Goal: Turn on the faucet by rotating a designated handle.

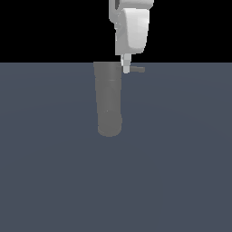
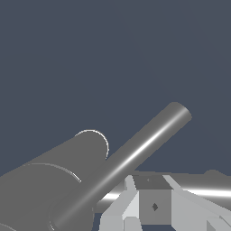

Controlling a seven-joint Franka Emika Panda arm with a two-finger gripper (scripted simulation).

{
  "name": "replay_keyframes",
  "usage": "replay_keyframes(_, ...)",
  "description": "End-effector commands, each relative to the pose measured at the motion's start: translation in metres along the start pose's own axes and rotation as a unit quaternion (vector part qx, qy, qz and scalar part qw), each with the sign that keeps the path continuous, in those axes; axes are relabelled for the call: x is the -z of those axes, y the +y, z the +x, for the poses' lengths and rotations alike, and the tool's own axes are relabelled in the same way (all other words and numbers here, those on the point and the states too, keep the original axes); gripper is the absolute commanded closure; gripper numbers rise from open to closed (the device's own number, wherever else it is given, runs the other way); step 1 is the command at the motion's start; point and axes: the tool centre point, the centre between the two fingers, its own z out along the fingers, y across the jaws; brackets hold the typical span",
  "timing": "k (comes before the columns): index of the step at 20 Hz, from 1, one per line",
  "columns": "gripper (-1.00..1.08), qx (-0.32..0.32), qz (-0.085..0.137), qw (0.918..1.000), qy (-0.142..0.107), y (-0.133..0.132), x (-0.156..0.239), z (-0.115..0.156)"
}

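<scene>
End effector point(image 1: 127, 68) hangs touching the handle point(image 1: 137, 70) beside the faucet point(image 1: 108, 97) top, rod axis sideways; I cannot tell its opening.

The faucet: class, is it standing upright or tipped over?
Upright. In the exterior view the faucet stands vertical, with the handle projecting sideways from its top beside the gripper.

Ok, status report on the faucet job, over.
Gripper down at the handle, fingers state unclear. Handle juts sideways from the top of the faucet. Nothing in the way.
</scene>
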Motion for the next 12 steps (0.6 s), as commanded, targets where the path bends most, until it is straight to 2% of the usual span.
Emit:
replay_keyframes(1,1.08,-0.014,0.005,0.9999,0.002,-0.007,0.0,0.022)
replay_keyframes(12,1.08,-0.021,0.005,0.9998,0.002,-0.025,0.001,0.049)
